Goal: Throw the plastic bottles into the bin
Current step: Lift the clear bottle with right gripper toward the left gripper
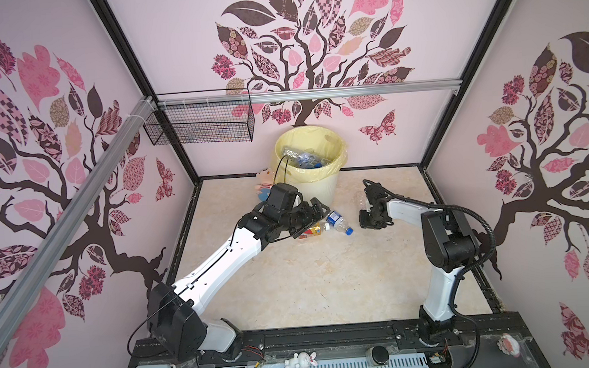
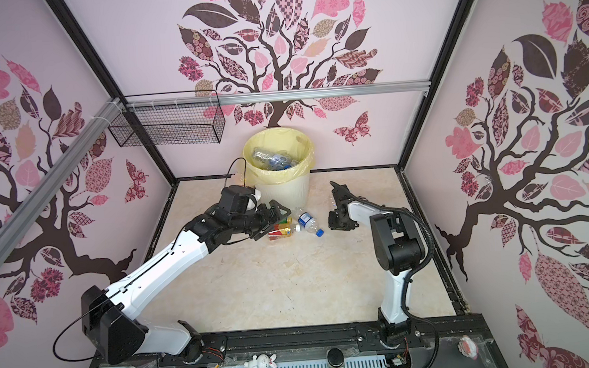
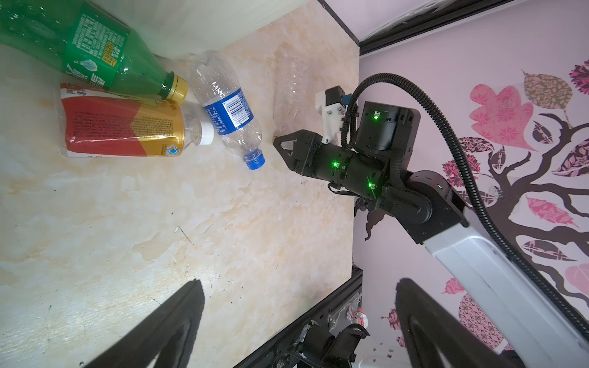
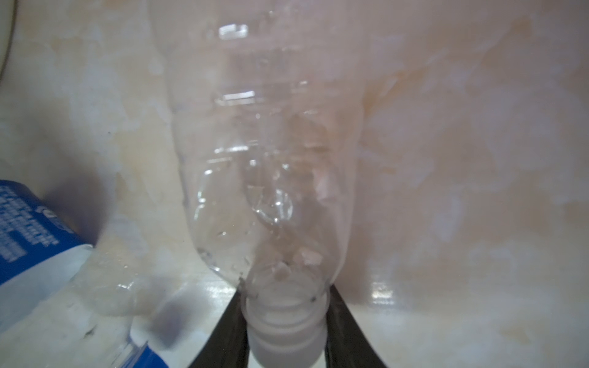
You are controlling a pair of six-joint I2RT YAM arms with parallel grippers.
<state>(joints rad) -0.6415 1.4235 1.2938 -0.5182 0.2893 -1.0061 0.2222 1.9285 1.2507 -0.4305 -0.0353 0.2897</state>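
The bin (image 1: 312,191) (image 2: 281,190) stands at the back, with several plastic bottles inside. In front of it on the floor lie a red-labelled bottle (image 3: 121,127) (image 1: 311,231), a green bottle (image 3: 92,54) and a blue-labelled bottle (image 3: 229,111) (image 1: 336,220) (image 4: 28,223). Well clear of the red and green ones, my left gripper (image 1: 314,222) (image 3: 299,286) is open and holds nothing. To their right lies a clear unlabelled bottle (image 4: 264,143) (image 1: 360,198) (image 3: 290,95). My right gripper (image 4: 287,334) (image 1: 361,216) is shut on its neck.
A pink-and-blue plush doll (image 1: 264,186) sits left of the bin, partly behind my left arm. A black wire basket (image 1: 200,122) hangs on the back rail. A small rabbit figure (image 1: 300,361) stands on the front rail. Walls close three sides.
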